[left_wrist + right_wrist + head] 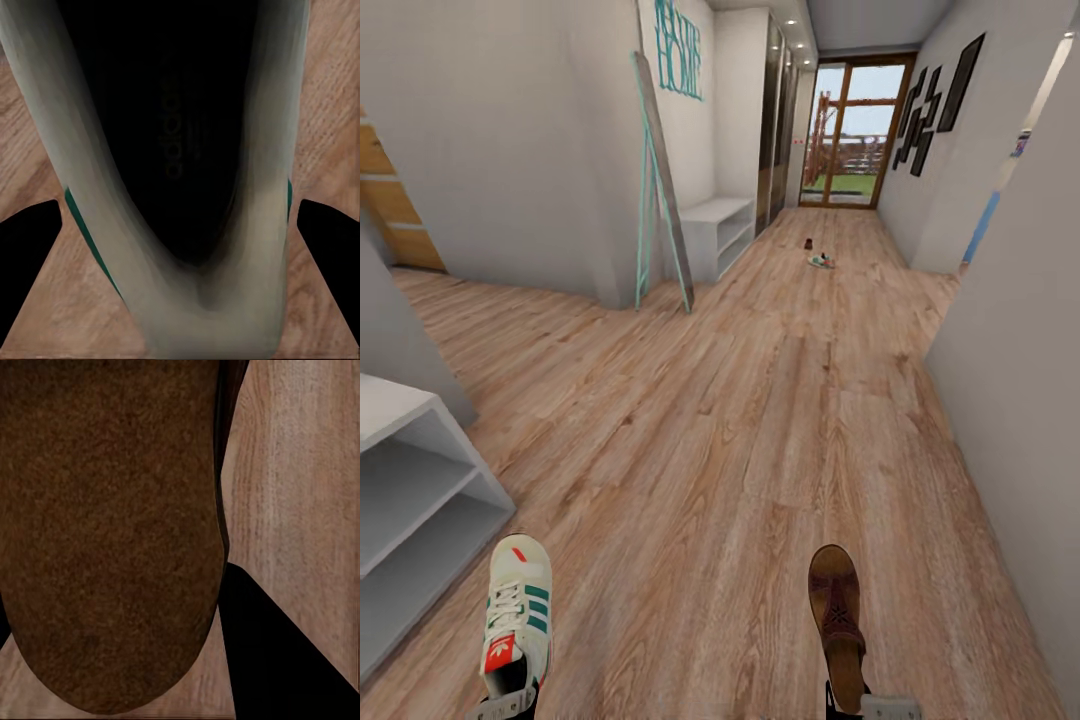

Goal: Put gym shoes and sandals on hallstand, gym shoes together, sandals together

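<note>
One off-white gym shoe (pixel 518 620) with green stripes hangs over the corridor floor (pixel 710 450), toe pointing away, my left gripper (pixel 508 708) shut on its heel. In the left wrist view its dark opening (pixel 180 150) sits between the black fingers (pixel 26 255). A brown sandal (pixel 838 615) is held the same way, my right gripper (pixel 865 708) shut on its heel end; its footbed (pixel 112 532) shows beside one finger (pixel 277 652). Far down the corridor lie the other gym shoe (pixel 821 262) and a small dark sandal (pixel 809 243). The pale grey hallstand (pixel 420 470) with open shelves stands close on my left.
A plain white bench-cabinet (pixel 717 232) stands against the left wall farther on, with a teal-framed leaning mirror (pixel 660 190) before it. A grey wall (pixel 1020 380) closes the right side. Glass doors (pixel 855 135) end the corridor.
</note>
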Controlling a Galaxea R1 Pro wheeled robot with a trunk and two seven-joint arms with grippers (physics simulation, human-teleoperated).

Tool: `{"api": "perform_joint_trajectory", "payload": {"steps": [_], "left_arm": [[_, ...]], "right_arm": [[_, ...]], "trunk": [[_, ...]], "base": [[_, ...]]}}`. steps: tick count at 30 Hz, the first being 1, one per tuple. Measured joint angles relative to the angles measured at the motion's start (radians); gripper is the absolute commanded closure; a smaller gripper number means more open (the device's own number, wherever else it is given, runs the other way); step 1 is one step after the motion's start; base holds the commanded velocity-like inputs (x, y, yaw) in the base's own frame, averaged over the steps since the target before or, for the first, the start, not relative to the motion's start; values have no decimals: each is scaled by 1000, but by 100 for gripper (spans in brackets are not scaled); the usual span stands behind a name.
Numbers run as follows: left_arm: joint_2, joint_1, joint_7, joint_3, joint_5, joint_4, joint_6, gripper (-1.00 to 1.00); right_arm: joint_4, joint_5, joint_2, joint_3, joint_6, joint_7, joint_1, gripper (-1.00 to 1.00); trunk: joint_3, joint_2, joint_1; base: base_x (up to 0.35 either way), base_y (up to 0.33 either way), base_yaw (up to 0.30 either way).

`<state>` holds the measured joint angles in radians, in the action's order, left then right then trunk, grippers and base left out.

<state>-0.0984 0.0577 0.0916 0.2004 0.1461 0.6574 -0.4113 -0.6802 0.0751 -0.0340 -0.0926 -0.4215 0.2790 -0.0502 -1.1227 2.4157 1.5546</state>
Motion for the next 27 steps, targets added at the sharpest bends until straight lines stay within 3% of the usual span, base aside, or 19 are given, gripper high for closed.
{"api": "perform_joint_trajectory", "payload": {"steps": [27], "left_arm": [[2,0,0,0,-1,0,0,100]], "right_arm": [[-3,0,-1,-1,0,0,0,100]], "trunk": [[31,0,0]], "base": [[-19,-12,204]]}}
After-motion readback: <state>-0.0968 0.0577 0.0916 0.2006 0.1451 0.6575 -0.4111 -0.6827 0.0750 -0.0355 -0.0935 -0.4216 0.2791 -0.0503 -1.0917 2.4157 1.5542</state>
